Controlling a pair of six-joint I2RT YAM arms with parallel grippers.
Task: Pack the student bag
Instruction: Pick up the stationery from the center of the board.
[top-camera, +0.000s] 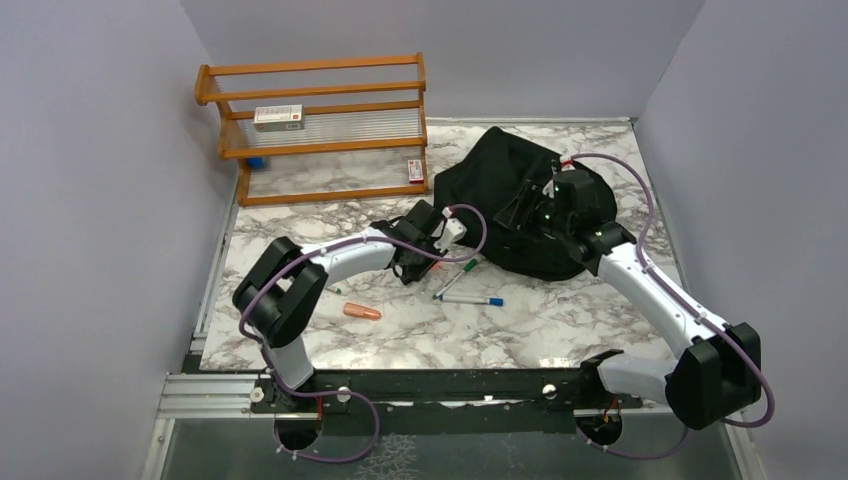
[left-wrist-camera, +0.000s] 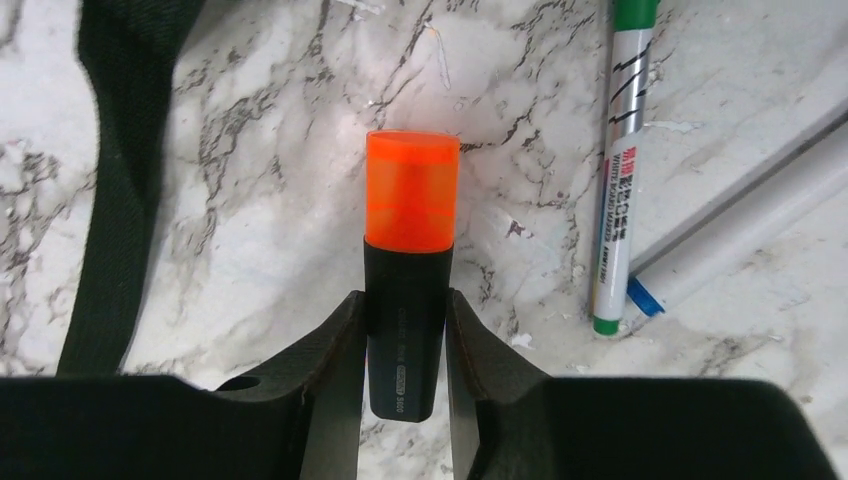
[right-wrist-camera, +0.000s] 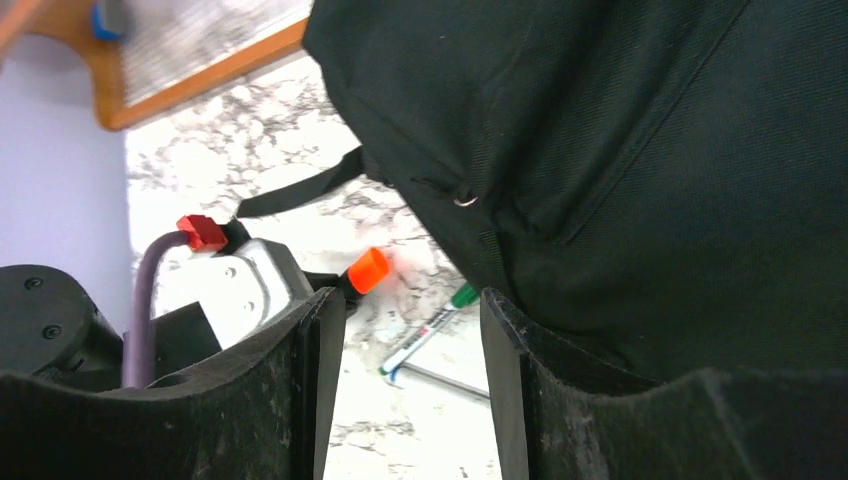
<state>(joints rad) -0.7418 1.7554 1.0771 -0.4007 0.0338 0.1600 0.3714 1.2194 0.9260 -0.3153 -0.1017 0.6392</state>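
Closest to the lens, left wrist view: your left gripper (left-wrist-camera: 404, 300) has its fingers (left-wrist-camera: 335, 350) pinched on the black barrel of a highlighter (left-wrist-camera: 410, 230). There is one finger on each side, and the orange cap points away from the camera. Bare marble lies beneath it; you cannot tell from here whether it rests on the surface.

The student bag (top-camera: 490, 175) lies on the far right part of the tabletop (top-camera: 450, 340), a slumped black heap just right of the wooden rack (top-camera: 310, 67). One black strap (left-wrist-camera: 120, 200) trails onto the marble to the left of the highlighter.

Your right gripper (right-wrist-camera: 413, 300) sits over the bag. Its fingers are spread with nothing between them, and marble shows through the gap. The right finger overlaps the bag fabric in the wrist view; contact cannot be confirmed.

Near the bag's front edge, right of the highlighter:
- A green-capped marker (left-wrist-camera: 622, 170) lies flat.
- A white pen with a blue cap (top-camera: 472, 299) lies flat, one end meeting the marker's.

Farther out, an orange object (top-camera: 362, 311) lies alone toward the arm bases.

On the rack:
- A white box (top-camera: 278, 117) is on the middle shelf.
- A small red-and-white box (top-camera: 416, 170) is lower down at the right end.
- A blue item (top-camera: 257, 162) is at the left end.
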